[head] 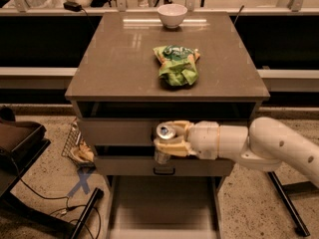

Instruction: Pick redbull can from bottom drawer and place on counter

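The redbull can (164,133) is a slim silver can with a shiny top. My gripper (172,138) is shut on it and holds it upright in front of the top drawer, above the open bottom drawer (162,208). The white arm reaches in from the right. The bottom drawer is pulled out and its flat floor shows nothing on it. The counter (124,59) is the glossy grey-brown top just above the can's height.
A green crumpled chip bag (177,63) lies in the middle of the counter. A white bowl (172,15) stands at its back edge. A dark bin (20,138) and cables are on the floor at left. A wire basket (75,143) sits beside the cabinet.
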You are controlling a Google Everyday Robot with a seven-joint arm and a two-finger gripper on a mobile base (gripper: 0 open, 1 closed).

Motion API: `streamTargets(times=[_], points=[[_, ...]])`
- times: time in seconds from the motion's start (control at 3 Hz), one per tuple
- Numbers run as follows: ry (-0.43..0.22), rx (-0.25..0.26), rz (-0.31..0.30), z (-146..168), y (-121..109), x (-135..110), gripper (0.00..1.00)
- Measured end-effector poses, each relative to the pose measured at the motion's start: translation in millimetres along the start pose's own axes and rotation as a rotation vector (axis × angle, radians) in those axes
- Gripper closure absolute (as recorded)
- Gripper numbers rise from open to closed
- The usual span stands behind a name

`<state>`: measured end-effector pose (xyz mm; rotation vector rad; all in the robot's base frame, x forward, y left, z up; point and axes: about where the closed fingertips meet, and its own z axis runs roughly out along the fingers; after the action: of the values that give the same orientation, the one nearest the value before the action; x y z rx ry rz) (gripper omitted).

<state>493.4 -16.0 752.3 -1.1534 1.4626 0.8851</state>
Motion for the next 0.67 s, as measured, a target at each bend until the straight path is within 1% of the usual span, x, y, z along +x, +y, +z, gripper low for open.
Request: streamTargets(times=[0.33, 0.67], points=[[-0.015, 0.006, -0.033, -1, -10, -65, 1.00], [-0.036, -0.004, -0.071, 7, -27, -115, 1.00]])
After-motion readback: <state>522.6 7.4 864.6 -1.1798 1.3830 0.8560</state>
